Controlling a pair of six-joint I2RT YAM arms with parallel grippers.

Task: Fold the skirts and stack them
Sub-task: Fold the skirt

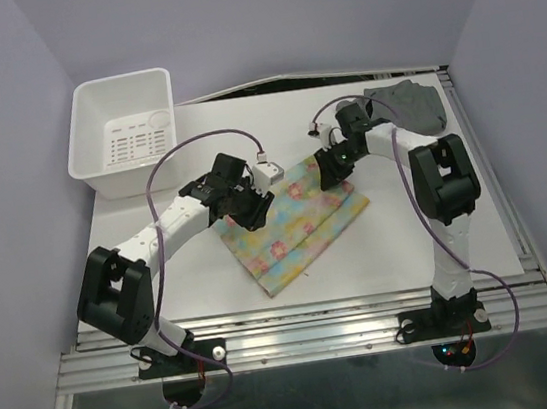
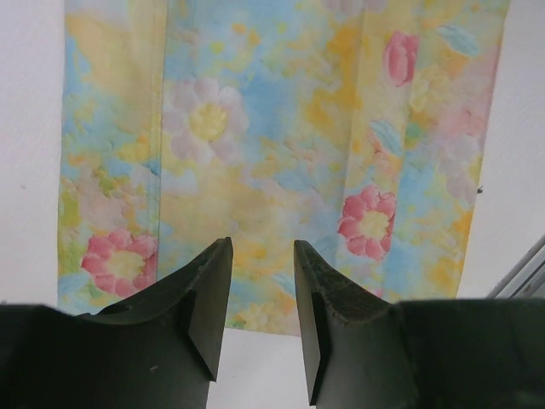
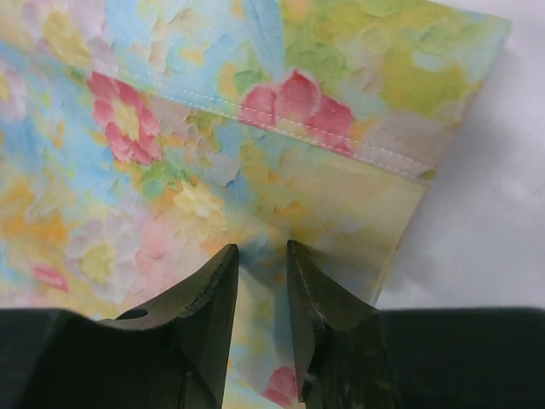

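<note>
Two skirts on the desk (image 1: 410,247). The floral skirt (image 1: 301,223) lies mid-desk, flat, in a layered oblong. The grey skirt (image 1: 410,106) is bunched at the far right corner, well apart, not yet folded.

Step in hand, as judged: finishing the floral skirt, with one more fold or a squaring-up, before the grey one is taken.

Left tool (image 2: 262,256): narrow gap, nothing between the fingers. It hovers over the skirt's left edge, and cloth and bare desk show through the gap.

Right tool (image 3: 255,256): narrow gap likewise, at the far end of the skirt by the stitched hem. Cloth puckers up into the gap, but whether it is truly pinched cannot be told.

Pose: the left arm reaches in low from the left, forearm stretched toward centre. The right arm is doubled back toward centre, wrist pitched down.

Next move, as judged: both tools take matching edges and carry them over together, so the thin layers do not slide apart.
</note>
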